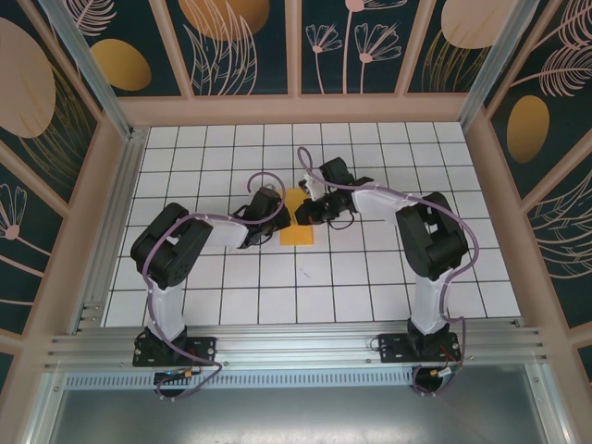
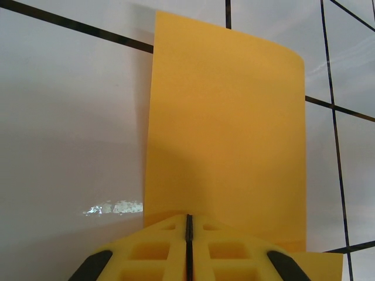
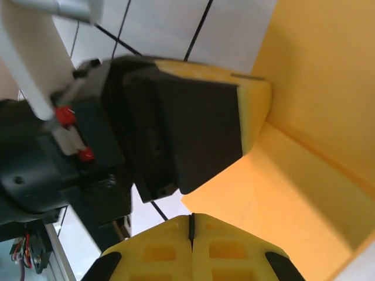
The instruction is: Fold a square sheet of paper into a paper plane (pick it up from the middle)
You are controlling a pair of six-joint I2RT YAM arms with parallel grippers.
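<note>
Two closed hands: left hand is pinching the square sheet of paper at nine o'clock; right hand should be flattening the crease.

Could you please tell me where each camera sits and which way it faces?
Top external: above, behind the left arm and right arm, looking down at the grid table; both meet at the orange sheet.
Left wrist: on the left arm, facing the sheet past shut jaws.
Right wrist: on the right arm, past its shut jaws, facing sheet and left jaws.
All share the sheet.
</note>
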